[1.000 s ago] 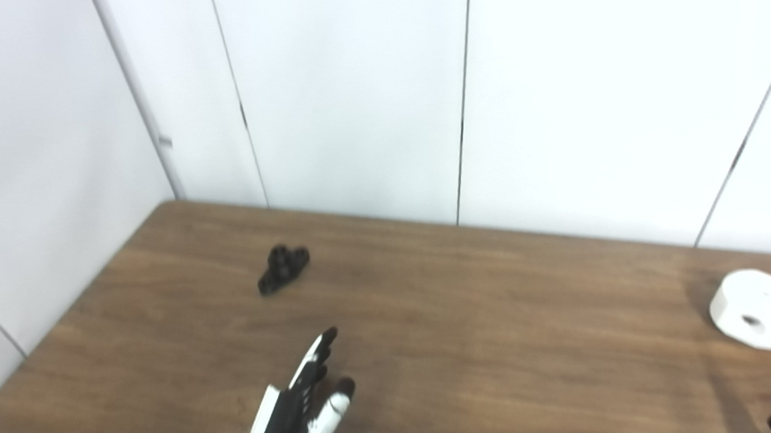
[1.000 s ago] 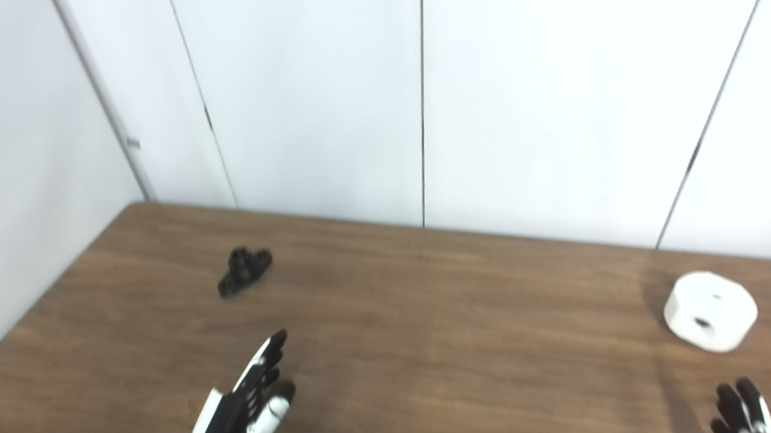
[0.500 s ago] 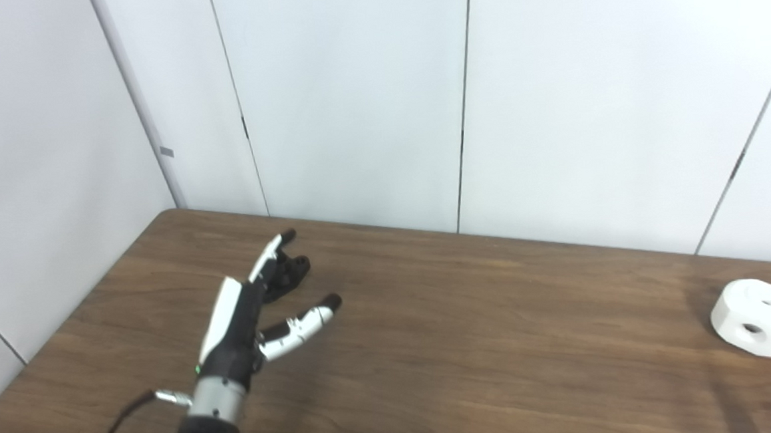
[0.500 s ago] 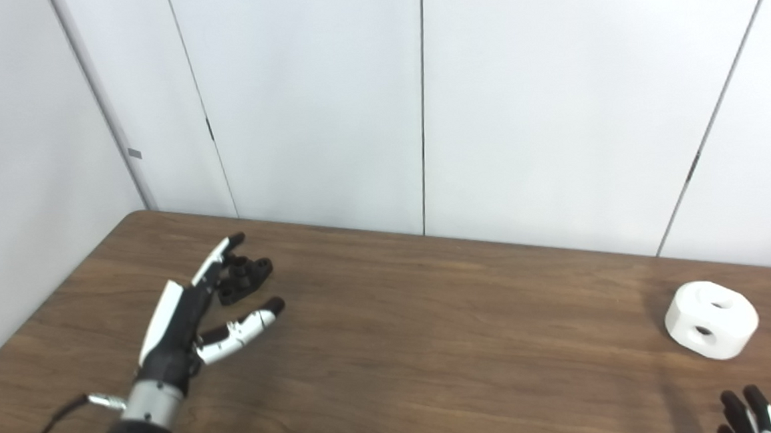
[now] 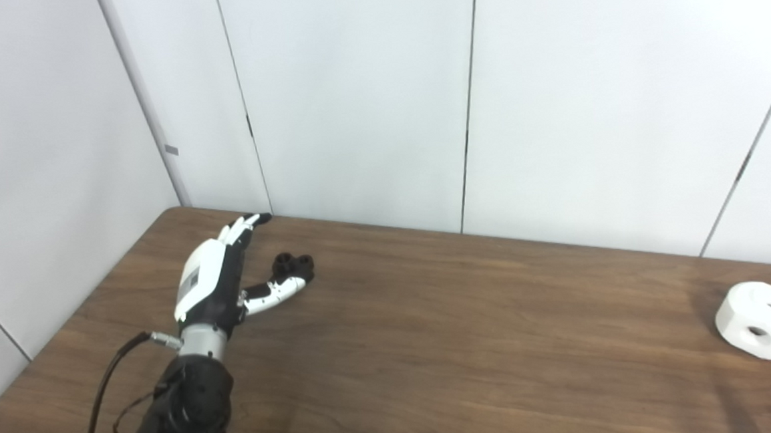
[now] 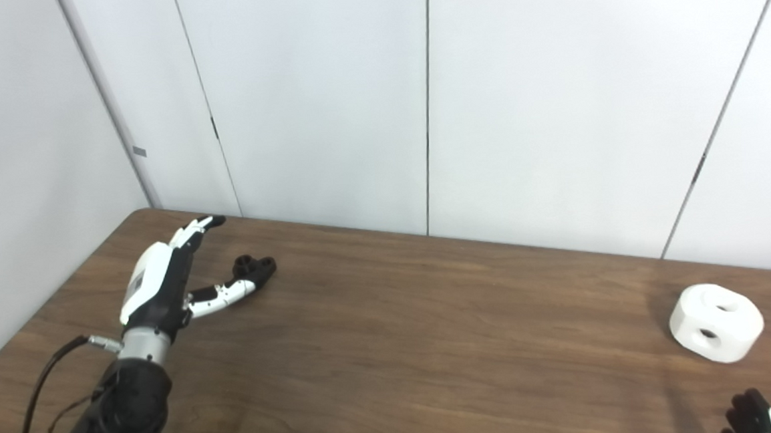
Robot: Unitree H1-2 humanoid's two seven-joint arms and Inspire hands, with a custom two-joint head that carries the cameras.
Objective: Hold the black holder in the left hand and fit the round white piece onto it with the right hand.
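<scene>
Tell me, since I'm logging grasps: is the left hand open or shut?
Open. The left hand has fingers and thumb spread around the black holder, not closed on it.

The room is bright, and the light is soft and even. The white wall panels glow pale and almost washed out, with a slight blue tint. The brown table has no hard shine, only a lighter, faded patch near its far right corner. Left of the round white piece, a soft dark shadow lies on the table. The left hand casts only a faint shadow. Both pictures look a bit soft and grainy. The wall lines lean outward toward the picture edges.
</scene>
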